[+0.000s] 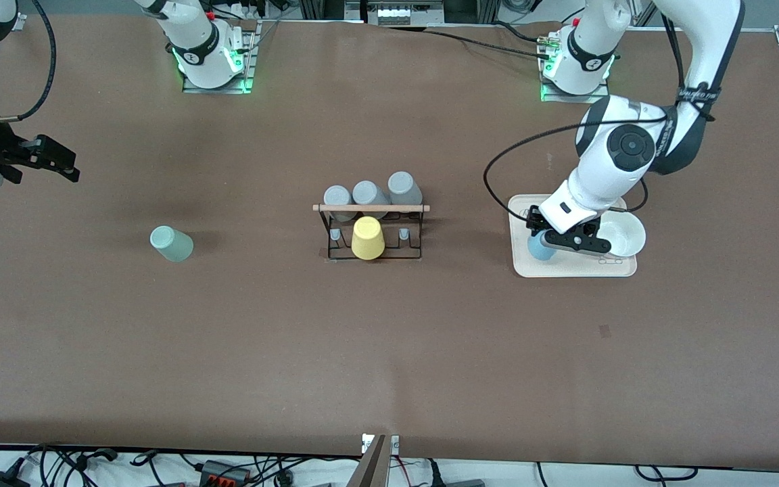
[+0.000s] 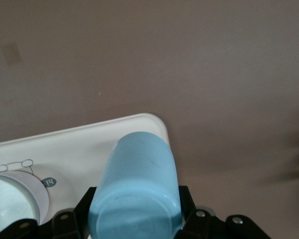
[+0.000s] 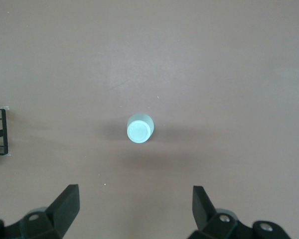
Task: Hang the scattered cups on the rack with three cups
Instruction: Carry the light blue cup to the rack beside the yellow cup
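The light blue cup (image 1: 539, 249) (image 2: 137, 184) is held in the air over the cream tray (image 1: 565, 270) (image 2: 74, 149), toward the left arm's end of the table. My left gripper (image 1: 544, 237) (image 2: 137, 209) is shut on it, one finger on each side. The pale mint cup (image 1: 172, 243) (image 3: 140, 129) sits alone on the bare table toward the right arm's end. My right gripper (image 1: 65, 166) (image 3: 135, 199) hangs open and empty over the table near that cup. The black wire rack (image 1: 370, 208) (image 3: 0, 132) stands mid-table with three grey cups (image 1: 370, 193) on it.
A yellow cup (image 1: 367, 238) hangs on the side of the rack nearer the front camera. A white bowl (image 1: 623, 235) (image 2: 10, 199) sits on the tray. A small tape mark (image 1: 604, 331) lies on the table nearer the front camera than the tray.
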Tool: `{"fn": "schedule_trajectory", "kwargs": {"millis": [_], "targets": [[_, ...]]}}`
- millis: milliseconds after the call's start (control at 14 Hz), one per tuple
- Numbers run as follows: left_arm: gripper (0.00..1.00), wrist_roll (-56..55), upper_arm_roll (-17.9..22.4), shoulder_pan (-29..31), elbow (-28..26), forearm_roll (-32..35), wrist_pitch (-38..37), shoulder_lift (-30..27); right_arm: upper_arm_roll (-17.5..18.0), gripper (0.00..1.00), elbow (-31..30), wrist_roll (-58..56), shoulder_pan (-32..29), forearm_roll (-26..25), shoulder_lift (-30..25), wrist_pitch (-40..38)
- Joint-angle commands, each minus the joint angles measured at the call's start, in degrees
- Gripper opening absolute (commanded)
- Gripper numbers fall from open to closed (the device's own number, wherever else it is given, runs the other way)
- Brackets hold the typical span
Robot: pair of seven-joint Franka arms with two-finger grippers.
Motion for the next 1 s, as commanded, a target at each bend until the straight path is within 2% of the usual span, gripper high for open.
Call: {"fn": "schedule_trajectory", "kwargs": {"millis": [0, 143, 357, 500, 929], "targets": [[0.36, -7.90, -0.57, -5.26, 17.21, -0.47, -12.81, 6.59, 0.42, 1.00, 0.98, 0.00, -0.18, -0.23, 0.16, -0.69], [0.36, -17.29, -0.57, -10.36, 24.78, -0.38, -13.98, 10.37, 0.42, 1.00, 0.89, 0.00, -0.27, -0.23, 0.16, -0.69], [0.37, -30.91, -0.48, -16.78, 32.27, -0.29, -13.98, 15.73, 0.42, 1.00, 0.89, 0.00, -0.36, -0.32, 0.16, -0.52], [0.37, -35.96, -0.31, -18.73, 34.12, -0.38, -13.55, 18.37, 0.42, 1.00, 0.72, 0.09, -0.36, -0.32, 0.34, -0.69], [0.36, -36.23, -0.48, -21.37, 35.80, -0.38, -11.52, 21.28, 0.42, 1.00, 0.63, 0.00, -0.36, -0.32, 0.51, -0.69]]}}
